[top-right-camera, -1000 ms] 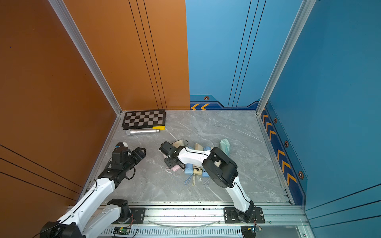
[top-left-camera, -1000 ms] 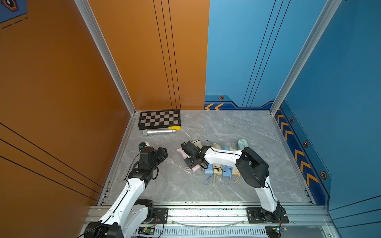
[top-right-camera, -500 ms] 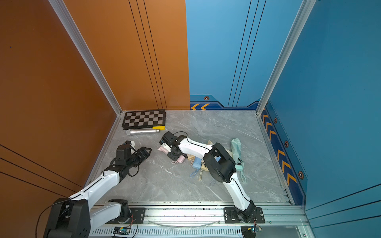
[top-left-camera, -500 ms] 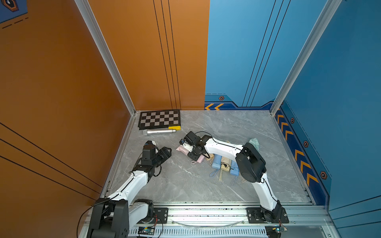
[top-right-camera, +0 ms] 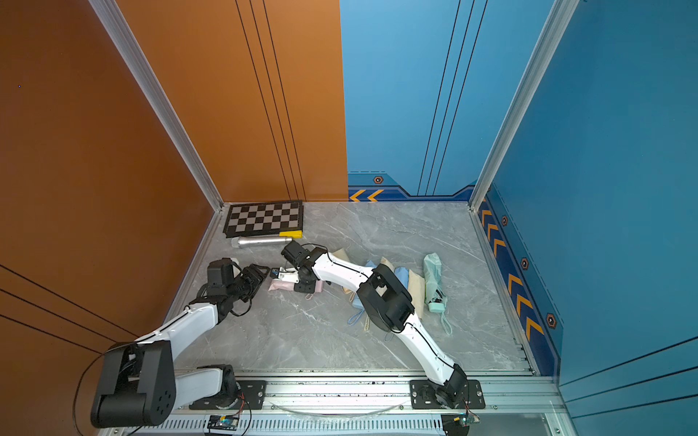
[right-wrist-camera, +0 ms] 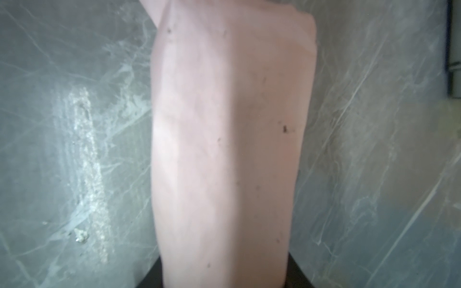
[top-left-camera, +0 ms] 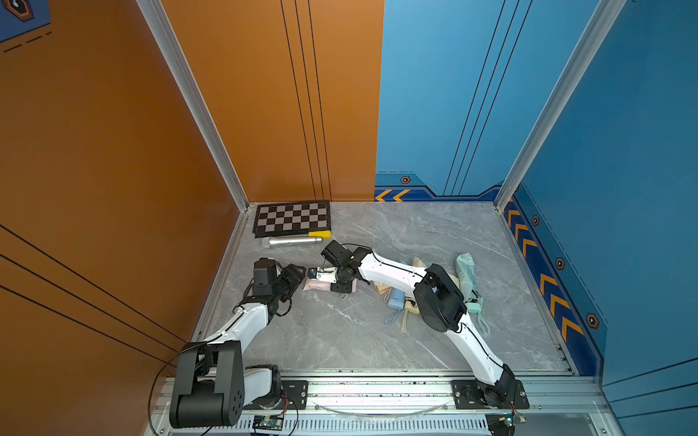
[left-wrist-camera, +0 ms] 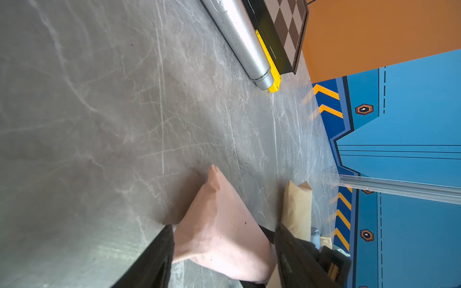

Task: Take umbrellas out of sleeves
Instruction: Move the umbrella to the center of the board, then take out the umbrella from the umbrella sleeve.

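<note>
A pink sleeve [top-left-camera: 315,285] [top-right-camera: 280,287] lies on the grey floor left of the middle, its umbrella hidden inside. My right gripper [top-left-camera: 342,285] [right-wrist-camera: 224,274] is shut on the pink sleeve [right-wrist-camera: 224,137] from above. My left gripper [top-left-camera: 300,273] [left-wrist-camera: 224,227] is open, with its jaws on either side of the sleeve's [left-wrist-camera: 219,219] closed end. A crinkly mint umbrella [top-left-camera: 466,277] [top-right-camera: 434,281] lies in its sleeve at the right. Cream and light blue sleeves [top-left-camera: 396,298] [top-right-camera: 406,281] are piled under my right arm.
A silver metal cylinder [top-left-camera: 292,241] [left-wrist-camera: 239,37] and a yellow block [top-left-camera: 319,234] lie beside a checkerboard [top-left-camera: 291,219] at the back left. The orange wall and floor rail run close behind my left arm.
My right arm has stretched leftward, carrying the pink sleeve with it. My left gripper has come up to the sleeve's end and its jaws have narrowed.
</note>
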Tool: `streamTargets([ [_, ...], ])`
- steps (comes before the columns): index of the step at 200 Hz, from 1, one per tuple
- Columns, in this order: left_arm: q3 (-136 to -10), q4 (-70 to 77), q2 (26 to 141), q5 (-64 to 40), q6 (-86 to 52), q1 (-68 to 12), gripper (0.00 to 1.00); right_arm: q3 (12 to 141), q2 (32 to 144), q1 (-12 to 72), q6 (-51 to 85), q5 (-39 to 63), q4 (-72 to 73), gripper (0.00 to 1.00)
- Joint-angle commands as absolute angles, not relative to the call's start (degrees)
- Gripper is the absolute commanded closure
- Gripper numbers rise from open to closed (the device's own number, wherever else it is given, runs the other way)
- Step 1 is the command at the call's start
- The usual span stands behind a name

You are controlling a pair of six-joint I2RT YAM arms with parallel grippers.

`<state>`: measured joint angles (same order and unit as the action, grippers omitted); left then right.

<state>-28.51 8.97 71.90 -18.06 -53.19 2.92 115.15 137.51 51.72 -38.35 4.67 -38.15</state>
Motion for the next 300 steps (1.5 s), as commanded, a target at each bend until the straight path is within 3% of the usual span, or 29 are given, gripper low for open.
streamTargets([
  [1,-30.8,5.0,73.7,-18.3,-51.0,3.9,0.37,117.1,140.8,51.1,-44.0,7.7,-39.9,0.44],
  [36,-32.5,1.8,75.0,-18.0,-49.6,4.2,0.43,118.3,139.5,50.4,-41.4,11.1,-39.7,0.1],
  [66,-33.9,-1.8,73.7,-17.2,-46.6,4.2,0.45,117.0,134.6,49.0,-37.6,15.1,-39.0,0.01],
  [143,-33.5,-16.5,63.7,-7.3,-42.3,-0.5,0.47,97.8,115.8,45.6,-26.6,16.7,-31.0,0.0],
  [218,-35.1,-11.6,70.8,-10.1,-44.3,-3.8,0.51,93.3,116.3,45.8,-23.3,13.7,-30.0,0.01],
  [230,-35.6,-11.3,72.3,-10.9,-43.4,-4.0,0.61,92.8,116.4,45.8,-23.6,13.1,-30.0,0.02],
  [271,-35.0,-6.2,75.9,-9.2,-41.2,-3.7,0.71,92.3,118.1,45.3,-25.2,9.1,-31.9,0.07],
  [300,-34.8,-3.5,78.6,-10.6,-39.9,-3.0,0.72,92.4,119.3,44.8,-25.5,8.8,-32.8,0.1],
])
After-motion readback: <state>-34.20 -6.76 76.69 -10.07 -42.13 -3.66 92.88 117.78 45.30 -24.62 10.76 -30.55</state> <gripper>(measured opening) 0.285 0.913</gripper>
